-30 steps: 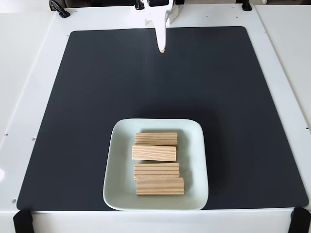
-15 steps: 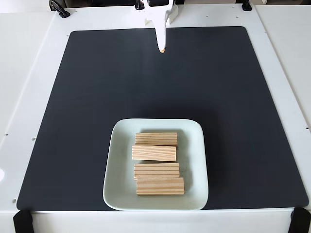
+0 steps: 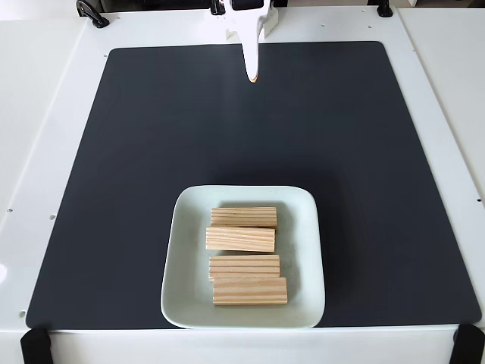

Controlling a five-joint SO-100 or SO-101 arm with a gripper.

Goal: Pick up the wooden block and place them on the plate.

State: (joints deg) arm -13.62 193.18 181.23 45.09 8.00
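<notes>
A: Where does the gripper (image 3: 252, 76) sit in the fixed view?

B: At the far edge of the scene, about at the centre. Its white fingers run together into one narrow point with a small orange tip, pointing toward the near side over the far part of the black mat (image 3: 151, 152). The fingers look pressed together, with nothing between them.

A: And around it?

B: The mat spreads out from there, a dark sheet with rounded corners lying on the white table (image 3: 38, 114). The stretch of mat between the gripper and the plate (image 3: 186, 265) is bare, and the two are well apart.

A: So the plate is on the near side?

B: Yes, near the mat's near edge, about at the centre from left to right. It is a pale mint-white square dish with rounded corners and a raised rim.

A: The blocks?

B: All four lie flat inside it, long sides running left to right, ranked from far to near. The farthest wooden block (image 3: 243, 217) touches the second block (image 3: 240, 240), which sits slightly to the left. The third block (image 3: 244, 265) and the nearest block (image 3: 250, 291) touch too, the nearest shifted a bit right.

A: Anything at the table's edges?

B: Black clamps (image 3: 34, 345) at the near corners, and dark fittings (image 3: 91, 14) along the far edge.
</notes>
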